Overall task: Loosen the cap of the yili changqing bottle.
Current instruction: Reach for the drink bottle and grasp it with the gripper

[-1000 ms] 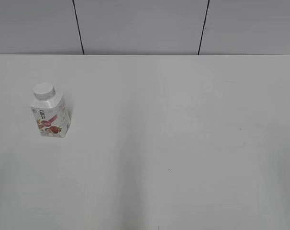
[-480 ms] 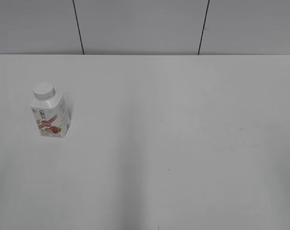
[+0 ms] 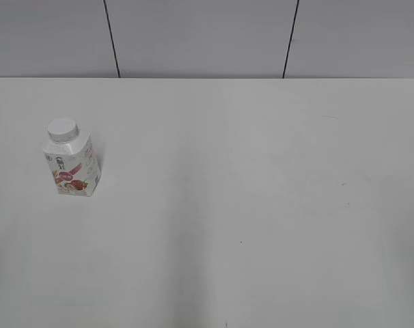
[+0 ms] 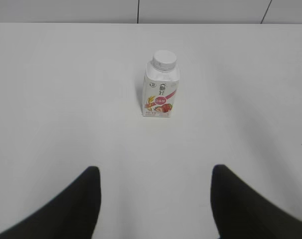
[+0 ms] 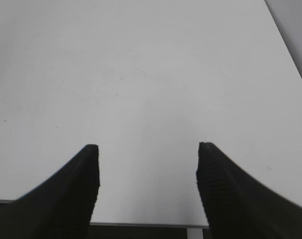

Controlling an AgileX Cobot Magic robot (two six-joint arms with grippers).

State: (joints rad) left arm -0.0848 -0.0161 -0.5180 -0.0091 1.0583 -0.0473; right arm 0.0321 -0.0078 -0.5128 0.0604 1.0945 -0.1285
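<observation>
The yili changqing bottle stands upright near the left edge of the worktop, roughly midway between the far and near edges, with the cap seated squarely on its neck. Neither arm shows in the exterior view, so nothing is touching it. In the left wrist view the bottle sits straight ahead, well beyond the left gripper, whose dark fingers are spread wide with nothing between them. The right gripper is spread just as wide and empty, hanging over bare worktop near the right edge, with no bottle in its sight.

The step in hand, as I judge it, is the approach. To do it well, one pincer should clamp the squarish body low, across two flat sides, so the carton cannot spin or tip. The left one is already lined up for that. The other should come down over the cap, centred on the neck, and close on the ribbed rim firmly before turning. Squeeze the body gently: a carton like this probably dents, and it looks light enough to slide on the smooth top.
</observation>
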